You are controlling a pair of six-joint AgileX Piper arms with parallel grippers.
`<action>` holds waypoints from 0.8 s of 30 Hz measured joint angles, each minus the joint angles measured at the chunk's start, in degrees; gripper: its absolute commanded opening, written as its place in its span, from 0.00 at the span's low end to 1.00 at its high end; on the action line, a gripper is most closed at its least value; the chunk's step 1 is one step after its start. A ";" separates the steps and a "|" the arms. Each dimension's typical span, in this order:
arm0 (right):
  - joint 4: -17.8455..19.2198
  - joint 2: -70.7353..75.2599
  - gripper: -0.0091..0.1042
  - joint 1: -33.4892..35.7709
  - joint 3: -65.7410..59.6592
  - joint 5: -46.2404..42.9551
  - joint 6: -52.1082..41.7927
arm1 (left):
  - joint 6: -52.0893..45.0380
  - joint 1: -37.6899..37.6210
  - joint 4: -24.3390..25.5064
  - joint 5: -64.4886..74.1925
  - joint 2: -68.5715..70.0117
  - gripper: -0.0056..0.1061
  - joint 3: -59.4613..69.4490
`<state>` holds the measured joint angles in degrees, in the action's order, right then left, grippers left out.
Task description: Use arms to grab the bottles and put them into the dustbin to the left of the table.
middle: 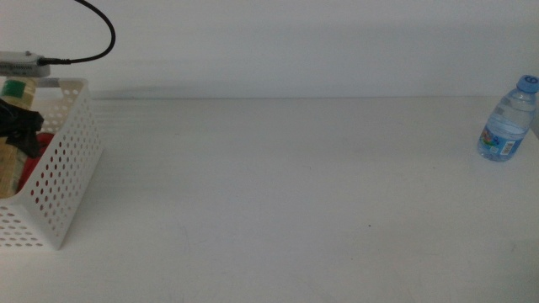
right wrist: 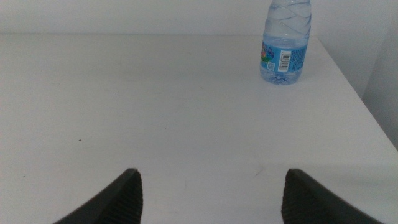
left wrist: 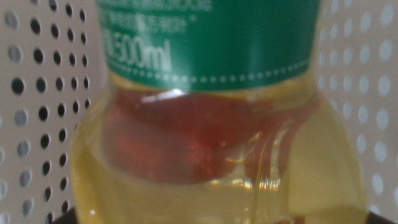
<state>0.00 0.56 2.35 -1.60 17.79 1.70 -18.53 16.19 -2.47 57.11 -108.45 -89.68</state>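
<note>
My left gripper (middle: 21,126) holds the clear yellow-liquid bottle (left wrist: 211,124) inside the white perforated dustbin (middle: 63,168) at nine o'clock, apparently pinched; I release low. My right gripper (right wrist: 211,193), spread, waits; the blue-capped water bottle (middle: 508,119) stands at three o'clock.

The table (middle: 278,194) looks smooth, white and matt. The dustbin (middle: 67,168) is white plastic full of round holes. The water bottle (right wrist: 285,43) is clear, shiny plastic with a glossy blue label. The yellow bottle (left wrist: 211,155) is clear and shiny too.
</note>
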 measured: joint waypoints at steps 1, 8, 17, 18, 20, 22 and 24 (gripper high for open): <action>0.00 0.00 0.60 0.00 0.00 0.00 0.00 | 0.00 0.00 0.46 0.62 0.00 0.01 -0.02; 0.00 0.00 0.60 0.00 0.00 0.00 0.00 | 0.00 0.00 2.47 3.39 0.00 0.01 -0.20; 0.00 0.00 0.60 0.00 0.00 0.00 0.00 | 1.10 0.00 3.93 3.97 0.00 0.20 -0.25; 0.00 0.00 0.60 0.00 0.00 0.00 0.00 | 1.15 0.00 4.06 3.97 0.00 0.26 -0.25; 0.00 0.00 0.60 0.00 0.00 0.00 0.00 | 1.26 0.00 4.13 3.92 -0.14 0.49 -0.27; 0.00 0.00 0.60 0.00 0.00 0.00 0.00 | 1.26 0.00 4.31 3.66 -0.33 0.67 -0.32; 0.00 0.00 0.60 0.00 0.00 0.00 0.00 | 1.26 0.00 4.66 3.22 -0.45 0.83 -0.32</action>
<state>0.00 0.56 2.35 -1.60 17.79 1.70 -17.27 16.19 2.19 60.34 -108.91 -89.99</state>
